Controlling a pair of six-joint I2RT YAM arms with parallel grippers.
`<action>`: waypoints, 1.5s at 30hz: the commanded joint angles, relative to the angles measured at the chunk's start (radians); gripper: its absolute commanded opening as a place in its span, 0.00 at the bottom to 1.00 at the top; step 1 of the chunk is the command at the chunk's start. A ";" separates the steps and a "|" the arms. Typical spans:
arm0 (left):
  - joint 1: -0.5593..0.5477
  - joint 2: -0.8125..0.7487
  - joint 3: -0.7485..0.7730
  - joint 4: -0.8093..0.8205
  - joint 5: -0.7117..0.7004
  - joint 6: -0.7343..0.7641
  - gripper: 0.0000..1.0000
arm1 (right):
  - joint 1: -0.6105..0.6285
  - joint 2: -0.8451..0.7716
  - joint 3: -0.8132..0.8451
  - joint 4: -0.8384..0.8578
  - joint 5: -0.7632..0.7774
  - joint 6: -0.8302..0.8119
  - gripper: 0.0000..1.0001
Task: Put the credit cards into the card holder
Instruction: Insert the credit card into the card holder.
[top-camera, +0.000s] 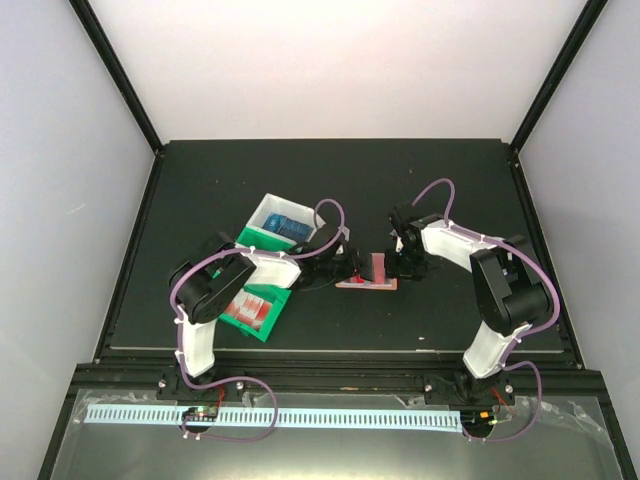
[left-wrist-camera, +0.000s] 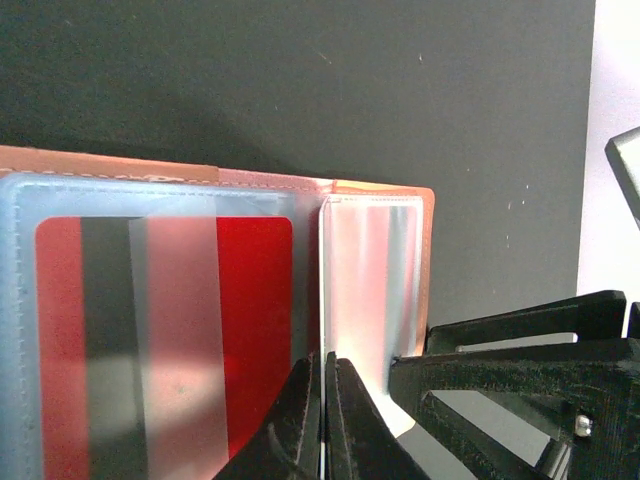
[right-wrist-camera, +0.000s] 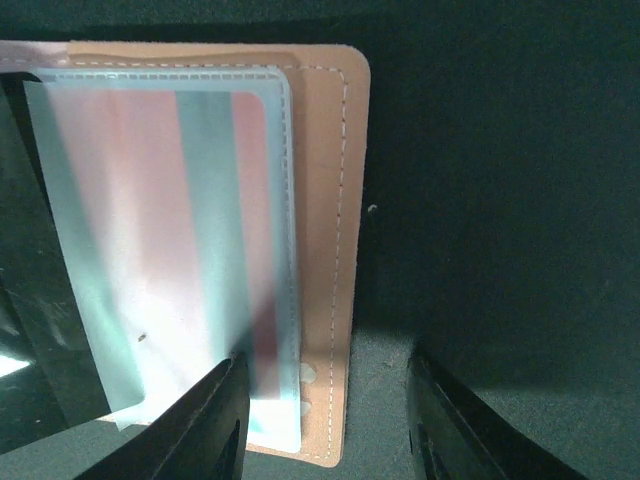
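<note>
Black left gripper on card holder

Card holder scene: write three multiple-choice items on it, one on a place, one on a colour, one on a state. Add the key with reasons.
1. In the top view, where does the card holder lie?
A. at the far edge
B. between the left gripper and the right gripper
C. at the near edge

2. In the left wrist view, what colour is the card in the holder's clear pocket?
A. red with a dark stripe
B. green
C. yellow

3. In the right wrist view, how do the right gripper's fingers stand?
A. shut on a card
B. out of view
C. wide apart

Key: 1 B, the holder sits mid-table with a gripper at each side. 2 A, red shows through the pocket beside a dark band. 3 C, a broad gap separates the two fingers.
</note>
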 joint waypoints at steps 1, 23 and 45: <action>-0.019 0.036 -0.014 0.020 -0.005 -0.014 0.02 | 0.006 0.036 -0.032 0.029 -0.003 0.016 0.45; -0.035 0.085 -0.004 0.068 0.069 -0.095 0.03 | 0.006 0.040 -0.036 0.037 -0.007 0.007 0.45; -0.049 0.115 0.130 -0.062 0.149 0.046 0.18 | 0.006 0.028 -0.061 0.095 -0.086 0.017 0.40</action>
